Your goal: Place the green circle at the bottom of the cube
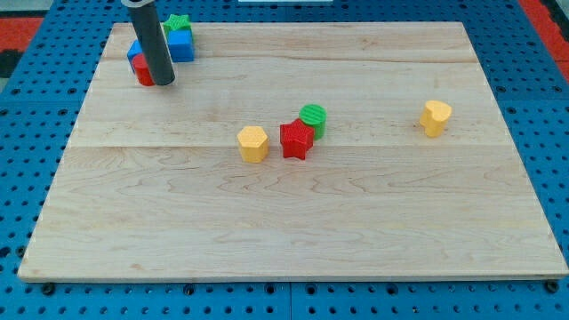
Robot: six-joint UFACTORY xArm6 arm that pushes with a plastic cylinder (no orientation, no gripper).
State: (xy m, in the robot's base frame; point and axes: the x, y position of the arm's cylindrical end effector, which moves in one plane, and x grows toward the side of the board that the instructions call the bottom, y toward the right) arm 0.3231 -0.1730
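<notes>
Resting near the board's (pixel 267 231) top-left corner, my tip (pixel 163 83) is touching the red block (pixel 142 71), in a cluster with a blue cube (pixel 180 46), a second blue block (pixel 136 52) and a green block (pixel 180 23). It is a bare rod, with no claw to open or close. The green circle (pixel 314 117) is sitting near the centre, touching the red star (pixel 296 140). One yellow block (pixel 253 143) is lying just beside the star, another (pixel 436 117) toward the right edge. Bottom half lying open. Count: two yellow, two red, two green, two blue. No writing is showing.
</notes>
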